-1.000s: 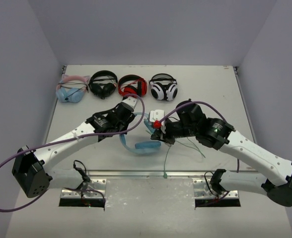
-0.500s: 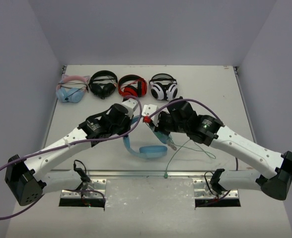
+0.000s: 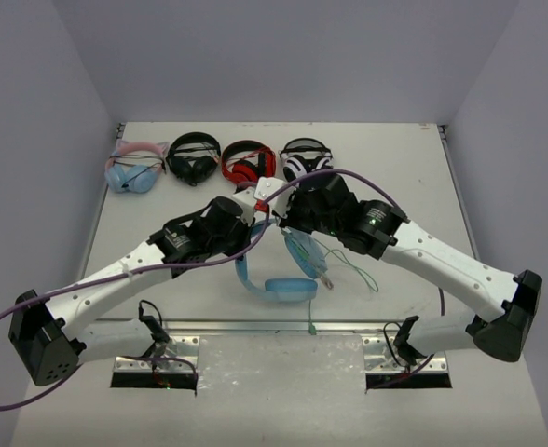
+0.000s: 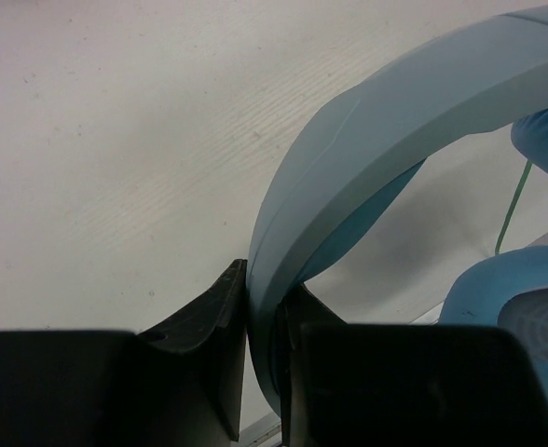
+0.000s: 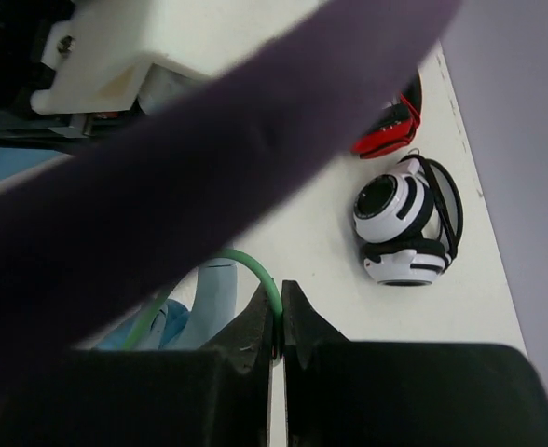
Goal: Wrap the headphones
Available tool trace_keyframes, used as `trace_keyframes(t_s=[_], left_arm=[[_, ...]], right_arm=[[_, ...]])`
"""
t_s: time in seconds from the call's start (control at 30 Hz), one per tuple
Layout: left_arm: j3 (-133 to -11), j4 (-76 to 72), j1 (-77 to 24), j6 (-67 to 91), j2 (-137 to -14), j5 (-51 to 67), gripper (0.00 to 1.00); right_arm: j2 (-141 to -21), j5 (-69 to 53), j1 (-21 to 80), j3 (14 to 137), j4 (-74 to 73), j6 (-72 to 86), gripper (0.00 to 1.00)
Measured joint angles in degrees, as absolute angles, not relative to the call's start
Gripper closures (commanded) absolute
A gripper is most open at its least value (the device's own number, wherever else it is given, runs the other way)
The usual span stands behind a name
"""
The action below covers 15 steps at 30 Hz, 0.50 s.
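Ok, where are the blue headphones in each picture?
Top view: headphones, centre of the picture.
Left wrist: headband arcs from bottom centre to top right.
Right wrist: only a blue bit, bottom left.
Shared landmark: the green cable, in all three views.

Pale-blue headphones with pink cat ears point(image 3: 134, 169), black headphones point(image 3: 193, 158), red-and-black headphones point(image 3: 246, 162), white-and-black headphones point(image 5: 400, 228), side by side on a white table point(image 3: 400, 163)

Light-blue headphones point(image 3: 288, 289) hang tilted, their broad headband point(image 4: 367, 140) clamped between the left fingers point(image 4: 209, 326). The thin pale-green cable point(image 5: 252, 264) seems pinched between the right fingers point(image 5: 251, 340).
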<state>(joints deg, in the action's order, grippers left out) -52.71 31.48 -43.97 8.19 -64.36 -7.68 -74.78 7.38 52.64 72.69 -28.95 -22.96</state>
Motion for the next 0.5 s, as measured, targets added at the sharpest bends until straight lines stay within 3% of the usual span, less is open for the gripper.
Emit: trace_keyframes(t_s=[0.5], left_arm=[[-52.47, 32.23, -44.34, 8.23, -63.83, -12.95, 1.0]], right_arm=[[-79.59, 8.19, 52.64, 75.31, -32.21, -20.51, 0.99]])
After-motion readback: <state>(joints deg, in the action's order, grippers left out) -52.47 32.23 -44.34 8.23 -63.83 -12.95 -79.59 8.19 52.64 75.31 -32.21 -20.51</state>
